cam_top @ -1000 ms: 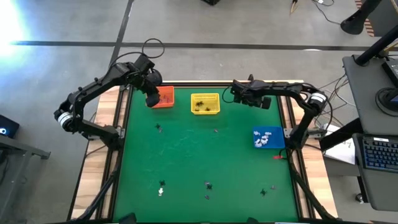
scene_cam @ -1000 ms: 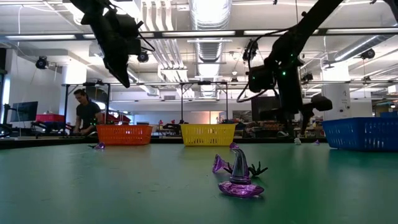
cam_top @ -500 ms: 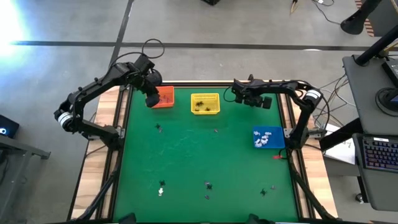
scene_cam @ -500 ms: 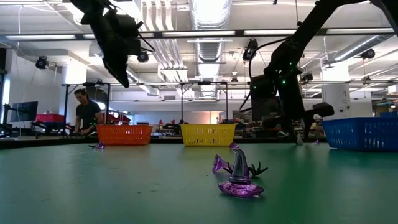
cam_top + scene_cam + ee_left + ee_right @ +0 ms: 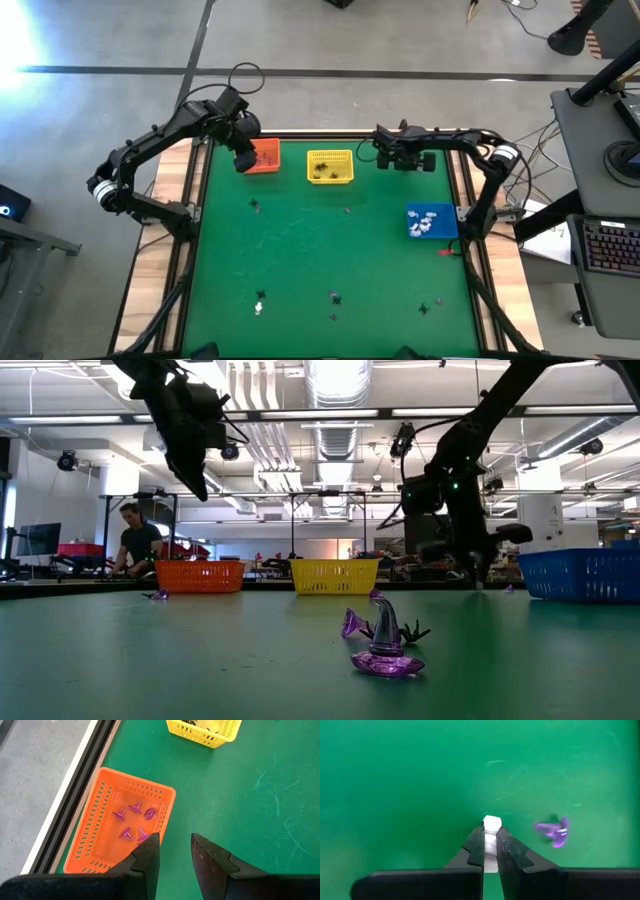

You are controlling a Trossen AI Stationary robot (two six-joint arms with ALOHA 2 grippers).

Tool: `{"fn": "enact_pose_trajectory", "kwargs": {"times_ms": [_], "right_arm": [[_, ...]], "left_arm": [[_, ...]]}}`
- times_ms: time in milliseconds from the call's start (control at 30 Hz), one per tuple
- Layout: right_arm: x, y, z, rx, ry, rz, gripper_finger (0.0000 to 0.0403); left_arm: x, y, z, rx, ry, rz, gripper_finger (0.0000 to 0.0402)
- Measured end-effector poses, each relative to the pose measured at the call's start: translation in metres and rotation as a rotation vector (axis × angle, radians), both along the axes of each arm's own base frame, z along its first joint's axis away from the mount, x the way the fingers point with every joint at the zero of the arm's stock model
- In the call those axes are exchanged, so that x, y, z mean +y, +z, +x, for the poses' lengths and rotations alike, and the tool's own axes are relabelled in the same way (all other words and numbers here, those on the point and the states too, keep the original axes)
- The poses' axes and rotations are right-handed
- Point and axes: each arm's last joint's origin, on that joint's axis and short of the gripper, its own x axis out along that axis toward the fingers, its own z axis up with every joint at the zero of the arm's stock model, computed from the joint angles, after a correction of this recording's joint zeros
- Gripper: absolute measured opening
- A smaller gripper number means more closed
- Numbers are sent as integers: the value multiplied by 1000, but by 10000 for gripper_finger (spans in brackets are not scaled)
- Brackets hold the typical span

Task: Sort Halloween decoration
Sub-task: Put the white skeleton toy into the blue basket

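My right gripper [image 5: 490,836] is shut on a small white trinket [image 5: 492,823] just above the green table's far right part [image 5: 386,156], between the yellow basket and the table's right edge. A purple trinket [image 5: 552,831] lies on the mat close beside it. My left gripper [image 5: 171,851] hangs open and empty over the orange basket's [image 5: 125,827] front left corner, high above the table [image 5: 200,480]. Several purple trinkets [image 5: 132,822] lie inside that basket. More trinkets lie scattered on the mat, among them a purple hat [image 5: 385,645] near the front edge. My right gripper pinches the white trinket between its two fingers, pointing down from above. The trinket's end [image 5: 492,822] sticks out past the fingertips and the rest runs back between them. Whether it still rests on the mat I cannot tell.
The orange basket [image 5: 263,156] and the yellow basket [image 5: 330,166] stand at the far edge, and the blue basket [image 5: 432,221] holding white pieces stands at the right edge. Loose trinkets lie mid-table [image 5: 255,206] [image 5: 347,210] and near the front [image 5: 260,300] [image 5: 335,298] [image 5: 423,307]. A person [image 5: 135,540] stands in the room behind.
My right gripper has come down a little toward the table beside the yellow basket and has shut on the white trinket. My left arm has kept still.
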Motion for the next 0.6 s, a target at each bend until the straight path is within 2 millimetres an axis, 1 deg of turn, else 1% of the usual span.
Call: {"fn": "enact_pose_trajectory", "kwargs": {"times_ms": [200, 333, 467, 600], "right_arm": [[4, 19, 12, -60, 131, -1, 15], [12, 37, 20, -100, 226, 6, 14], [27, 58, 24, -105, 311, 43, 14], [50, 75, 25, -113, 376, 74, 13]], "left_arm": [[0, 0, 0, 0, 0, 0, 94], [0, 0, 0, 3, 0, -3, 94], [-1, 0, 0, 6, 0, -6, 94], [-1, 0, -1, 6, 2, -7, 94]]}}
